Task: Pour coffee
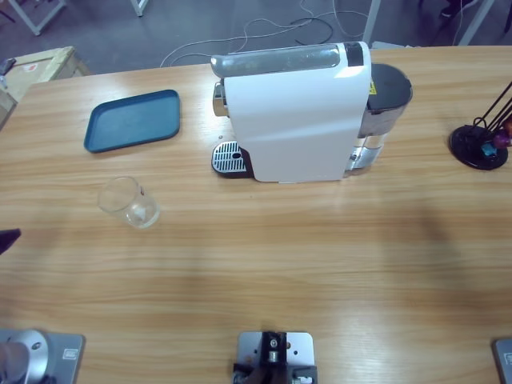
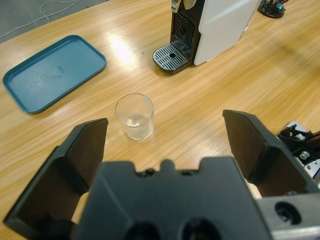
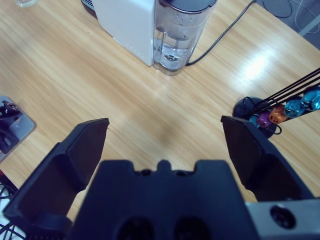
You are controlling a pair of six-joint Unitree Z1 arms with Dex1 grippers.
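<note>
No coffee shows in any view. A clear drinking glass (image 1: 128,202) (image 2: 134,116) stands upright on the wooden table, left of the white coffee machine (image 1: 296,112) (image 2: 215,25), and it looks empty. The machine's metal drip grate (image 1: 230,158) (image 2: 171,53) has nothing on it. My left gripper (image 2: 165,121) is open, and the glass stands a short way beyond its jaws, nearer the left one. Only a dark tip (image 1: 8,238) of it shows at the high view's left edge. My right gripper (image 3: 165,123) hangs open over bare table in front of the machine's water tank (image 3: 177,35).
A blue tray (image 1: 133,120) (image 2: 52,72) lies empty at the back left. A black capsule stand (image 1: 478,146) (image 3: 272,112) with coloured capsules sits at the far right. The machine's black cable (image 3: 225,35) runs off the table's back edge.
</note>
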